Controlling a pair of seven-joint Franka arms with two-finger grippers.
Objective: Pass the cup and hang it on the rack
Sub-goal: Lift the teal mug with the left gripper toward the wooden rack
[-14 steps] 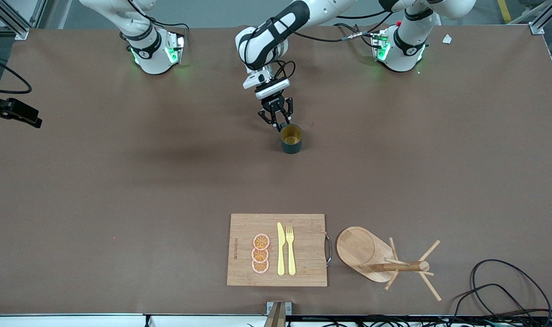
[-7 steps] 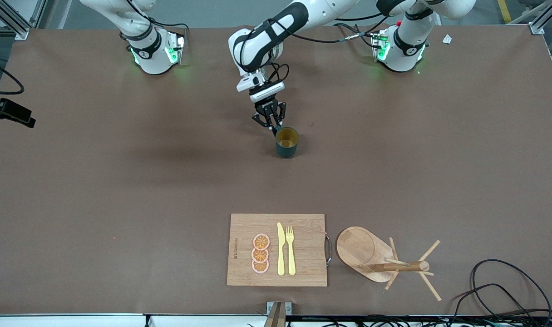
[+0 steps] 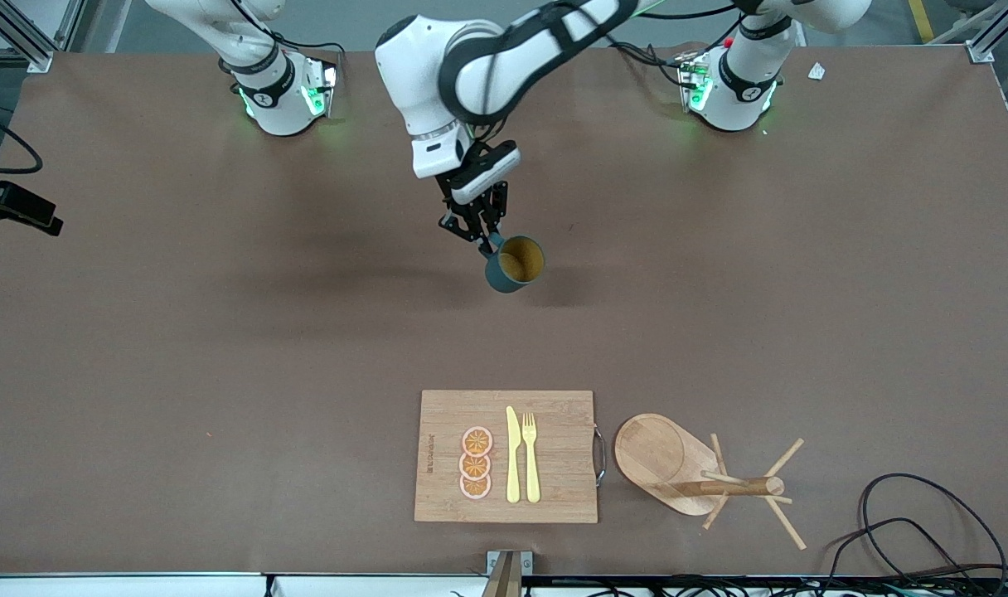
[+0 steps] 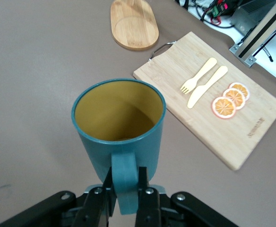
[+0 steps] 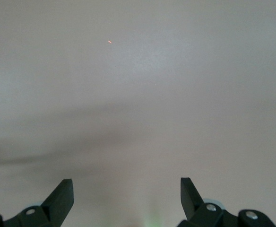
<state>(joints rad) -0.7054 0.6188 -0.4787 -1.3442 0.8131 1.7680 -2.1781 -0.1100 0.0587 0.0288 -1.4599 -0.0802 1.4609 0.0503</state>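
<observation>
The dark teal cup with its tan inside hangs tilted above the middle of the table. My left gripper is shut on the cup's handle. In the left wrist view the cup fills the middle, and the left gripper has its fingers clamped on both sides of the handle. The wooden rack stands near the front camera, toward the left arm's end; its oval base also shows in the left wrist view. My right gripper is open over bare table, holding nothing.
A bamboo cutting board lies beside the rack, toward the right arm's end. It carries a yellow knife, a fork and orange slices. Black cables curl at the table's front corner at the left arm's end.
My left gripper has closed on the cup's handle, lifted the cup off the table and tipped it. It has shifted slightly toward the right arm's end.
</observation>
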